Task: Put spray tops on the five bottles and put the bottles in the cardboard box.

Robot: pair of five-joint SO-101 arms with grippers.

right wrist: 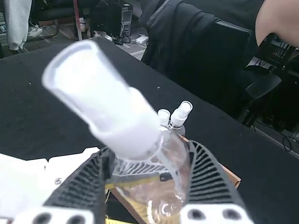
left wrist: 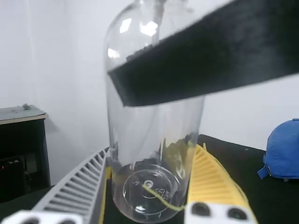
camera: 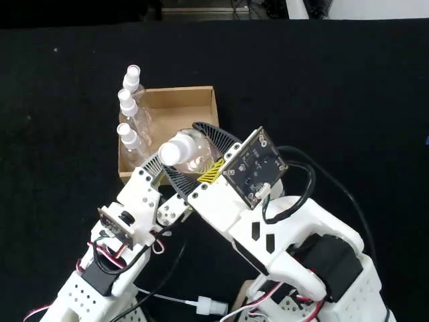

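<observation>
Together, left fingers [left wrist: 215, 182] and right fingers [right wrist: 210, 182] grip one capped bottle [camera: 191, 151] over the box's [camera: 181, 107] near side.

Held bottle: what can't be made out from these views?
- High view: the held bottle lower body and the cardboard box near corner, covered by the right gripper and both arms; the bottle count there is uncertain.
- Left wrist view: the bottle's upper part, crossed by a blurred black finger and cut off by the picture edge.
- Right wrist view: the spray top, blurred, too near the lens; its seating is unclear.
</observation>
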